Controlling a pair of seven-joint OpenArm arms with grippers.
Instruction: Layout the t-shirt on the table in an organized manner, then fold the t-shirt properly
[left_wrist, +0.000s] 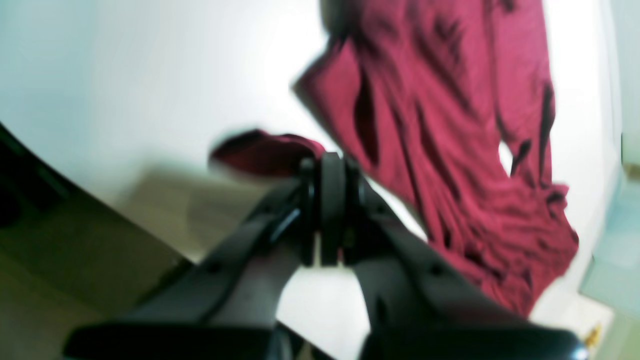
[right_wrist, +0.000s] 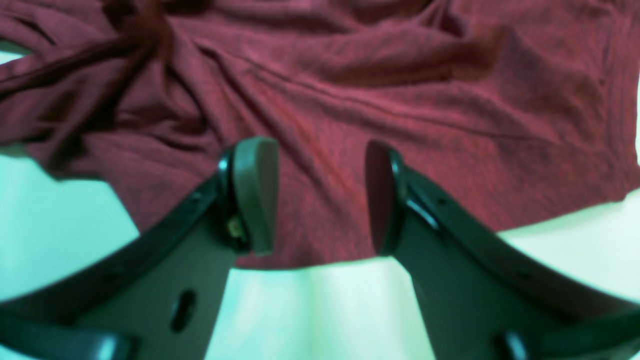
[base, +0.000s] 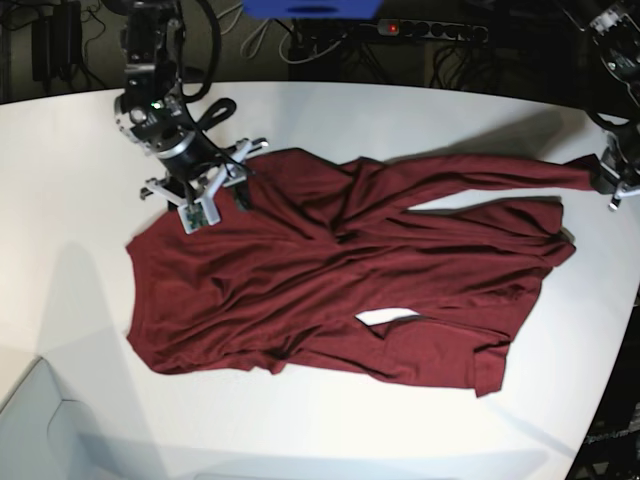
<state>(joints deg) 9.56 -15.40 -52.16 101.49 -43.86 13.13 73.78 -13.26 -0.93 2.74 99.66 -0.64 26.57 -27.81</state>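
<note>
While the dark maroon long-sleeved knit t-shirt (base: 330, 290) lies rumpled across the middle of the large white table (base: 420, 110), one sleeve end is clamped in the left gripper (left_wrist: 330, 175) near the far right edge. The right gripper (right_wrist: 320, 195) hangs with jaws apart over the hem. The sleeve is best drawn outward low and slowly, so that the body is not dragged along.

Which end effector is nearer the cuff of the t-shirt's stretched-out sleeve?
Left. The left end effector is shut on the cuff; the right end effector hovers open over the t-shirt body, far away.
</note>
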